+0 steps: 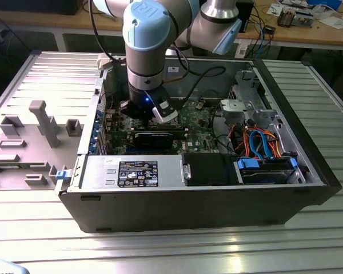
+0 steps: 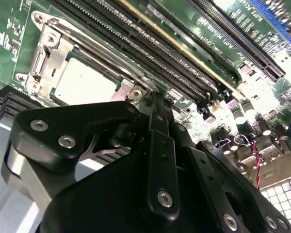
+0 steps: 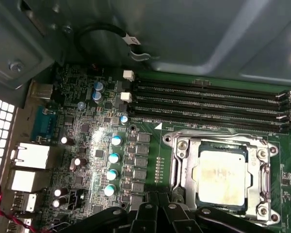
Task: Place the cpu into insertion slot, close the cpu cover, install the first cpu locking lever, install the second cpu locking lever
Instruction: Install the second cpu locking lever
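Hand point(image 2: 153, 104) pressed together above green motherboard point(image 3: 145, 160), cpu point(image 3: 222, 175) seated under cpu cover point(image 3: 184, 165), ribbed metal table point(image 1: 160, 251).

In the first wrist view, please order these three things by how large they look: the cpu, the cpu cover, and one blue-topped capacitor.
Largest to smallest:
1. The cpu cover, the silvery frame lying closed around the chip.
2. The cpu, showing through the cover's window.
3. A blue-topped capacitor, clearly the smallest.
All sit on the same board, so the order is safe.

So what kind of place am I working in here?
Likely an electronics or robotics lab: an open computer case sits on a ribbed metal table, with cluttered wooden workbenches behind. The hand is by the cpu.
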You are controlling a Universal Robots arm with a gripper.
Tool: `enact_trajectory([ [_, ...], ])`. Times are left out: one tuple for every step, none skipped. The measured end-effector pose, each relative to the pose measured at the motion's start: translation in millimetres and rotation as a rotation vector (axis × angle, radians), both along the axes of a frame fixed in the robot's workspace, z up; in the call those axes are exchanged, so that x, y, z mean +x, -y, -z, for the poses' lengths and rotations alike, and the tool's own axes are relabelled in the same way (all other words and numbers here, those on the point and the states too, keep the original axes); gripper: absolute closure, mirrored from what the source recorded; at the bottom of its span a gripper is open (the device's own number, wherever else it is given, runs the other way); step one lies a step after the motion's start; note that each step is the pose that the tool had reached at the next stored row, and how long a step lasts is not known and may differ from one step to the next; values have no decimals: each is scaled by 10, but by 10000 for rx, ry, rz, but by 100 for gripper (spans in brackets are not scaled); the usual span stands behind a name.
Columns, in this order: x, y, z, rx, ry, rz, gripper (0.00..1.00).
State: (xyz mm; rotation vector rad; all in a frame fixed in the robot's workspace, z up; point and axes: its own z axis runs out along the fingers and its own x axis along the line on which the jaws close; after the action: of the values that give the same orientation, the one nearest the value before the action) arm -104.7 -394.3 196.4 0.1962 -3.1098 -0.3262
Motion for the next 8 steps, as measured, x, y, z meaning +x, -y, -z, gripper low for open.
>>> enact_trajectory([
  [5,-2,0,6,1,-47,89],
  [19,-3,4,30,4,-117,89],
  [28,-1,-1,32,-6,-172,89],
  [33,-1,-2,36,-9,-200,89],
  [35,0,-2,36,-8,-219,89],
  [39,-2,-16,41,-3,-241,89],
  [47,-7,-78,31,-4,-255,89],
  [54,-17,-115,10,-6,-256,89],
])
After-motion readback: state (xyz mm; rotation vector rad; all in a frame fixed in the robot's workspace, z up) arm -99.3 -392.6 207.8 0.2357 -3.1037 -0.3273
